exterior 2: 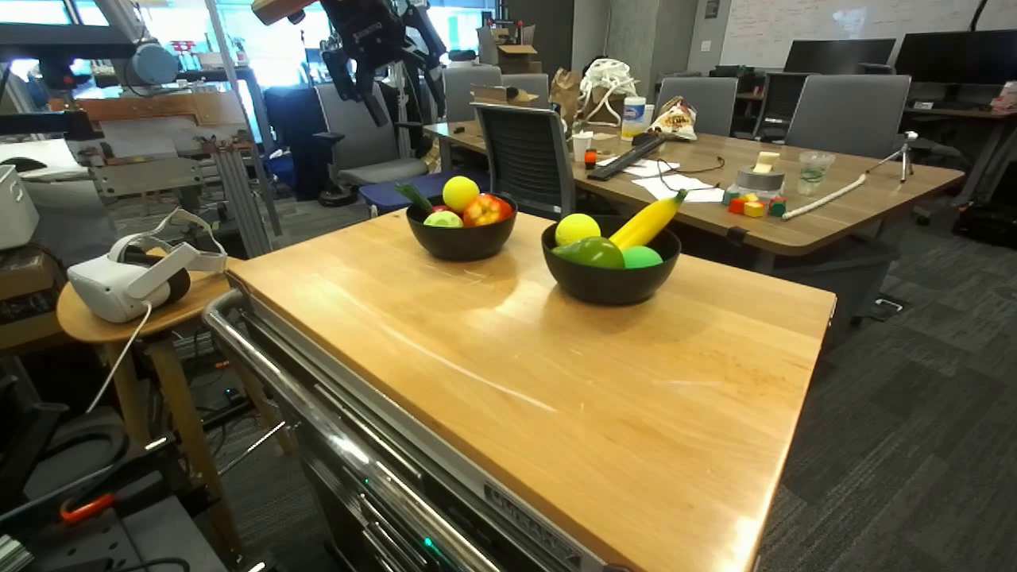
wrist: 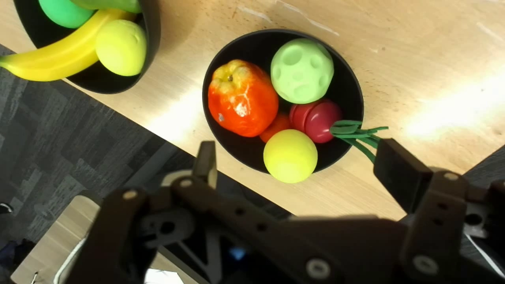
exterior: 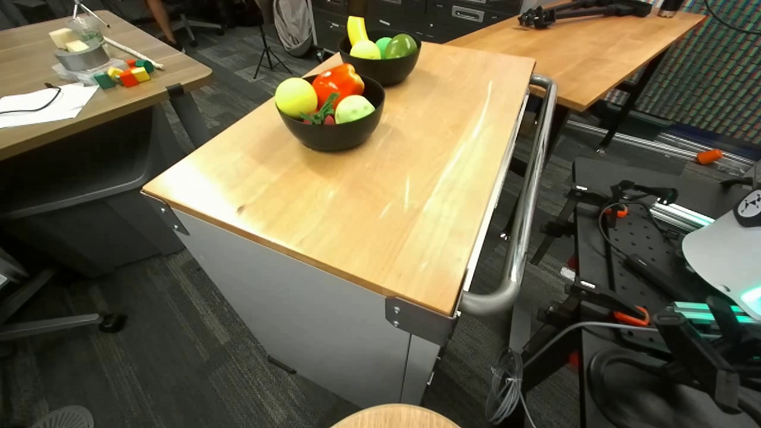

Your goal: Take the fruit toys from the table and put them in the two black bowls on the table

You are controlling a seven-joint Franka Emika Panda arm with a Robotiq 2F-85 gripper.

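Every fruit toy in view lies in one of the two black bowls on the wooden table (exterior 2: 636, 373). One black bowl (exterior 2: 461, 245) holds an orange-red fruit (wrist: 242, 104), a pale green dimpled ball (wrist: 302, 73), a yellow ball (wrist: 290, 156) and red pieces (wrist: 323, 120) with green leaves over the rim; a darker orange piece is partly hidden beneath. The other black bowl (exterior 2: 612, 284) holds a banana (exterior 2: 647, 224), a yellow fruit (wrist: 121, 47), a green ball (exterior 2: 640, 257) and a green pear-like piece (exterior 2: 592, 252). Above and behind the bowls hangs my gripper (exterior 2: 408, 110), open with nothing between its fingers.
A metal rail (exterior: 532, 196) runs along the table's side. Beside the table stands a brown desk (exterior 2: 858, 191) with coloured blocks, tape and papers. A white headset (exterior 2: 135, 274) rests on a round stool. A grey chair (exterior 2: 528, 155) stands behind the bowls.
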